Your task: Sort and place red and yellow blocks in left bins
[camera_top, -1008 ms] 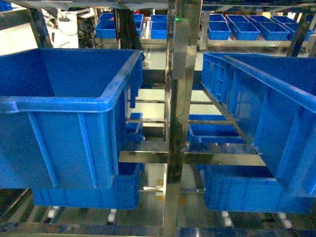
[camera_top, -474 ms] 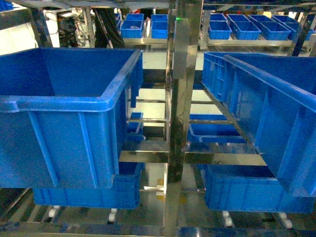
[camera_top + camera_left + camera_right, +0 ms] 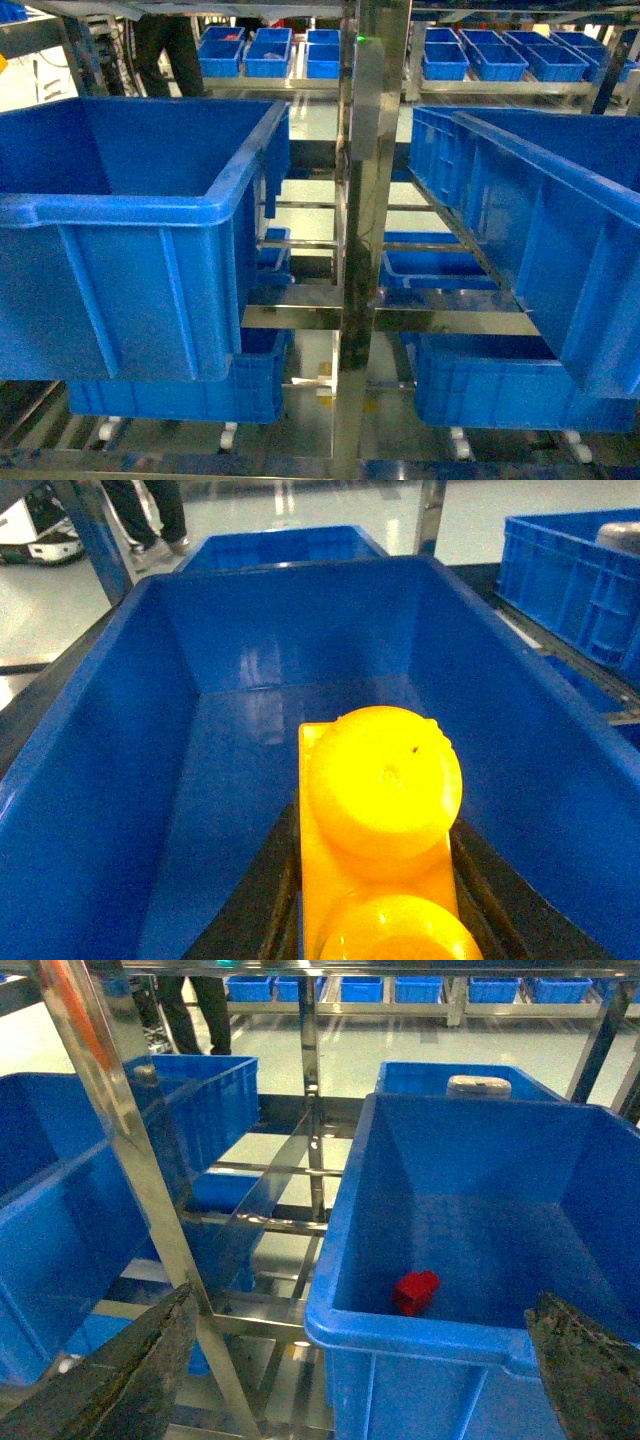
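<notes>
In the left wrist view a yellow block with two round studs fills the lower middle, and my left gripper is shut on it, its black fingers pressed against both sides. It hangs over the inside of a deep blue bin with a bare floor. In the right wrist view a red block lies on the floor of another blue bin. My right gripper stands open in front of that bin's near rim, holding nothing. Neither gripper shows in the head view.
A steel rack post stands between the big left bin and the right bin. More blue bins sit on the lower shelf, and small ones on a rear rack. A slanted steel strut crosses left of my right gripper.
The bins and rack stay put in the head view. A bit of the yellow block has come into view at the left edge, and a person behind the rack has moved to the left.
</notes>
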Robot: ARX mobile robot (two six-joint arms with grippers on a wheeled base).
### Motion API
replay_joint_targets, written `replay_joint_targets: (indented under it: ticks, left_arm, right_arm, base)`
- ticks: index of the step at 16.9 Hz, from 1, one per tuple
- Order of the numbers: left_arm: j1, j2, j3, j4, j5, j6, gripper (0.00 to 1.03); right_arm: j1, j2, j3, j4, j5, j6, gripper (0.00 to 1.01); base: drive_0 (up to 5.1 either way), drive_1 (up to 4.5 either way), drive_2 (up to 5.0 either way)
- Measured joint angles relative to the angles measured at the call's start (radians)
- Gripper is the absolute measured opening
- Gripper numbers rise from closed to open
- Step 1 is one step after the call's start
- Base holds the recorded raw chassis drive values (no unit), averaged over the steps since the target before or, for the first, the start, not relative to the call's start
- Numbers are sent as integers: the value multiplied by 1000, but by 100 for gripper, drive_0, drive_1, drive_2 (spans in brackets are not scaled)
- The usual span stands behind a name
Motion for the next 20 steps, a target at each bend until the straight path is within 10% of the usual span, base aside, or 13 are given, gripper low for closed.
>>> replay_joint_targets:
  ticks: [7,13,20]
  left_arm:
    - [30,449,324,-48,11,181,29]
    - [125,805,708,-290,53,232,29]
    - [145,519,530,-150,196,200,97]
  right_arm:
    - [0,0,0,0,0,0,98]
    - [0,0,0,0,0,0,98]
    - [0,-1,0,0,-1,0,98]
  base:
    - [0,0,0]
    - [0,0,0]
    - [0,0,0]
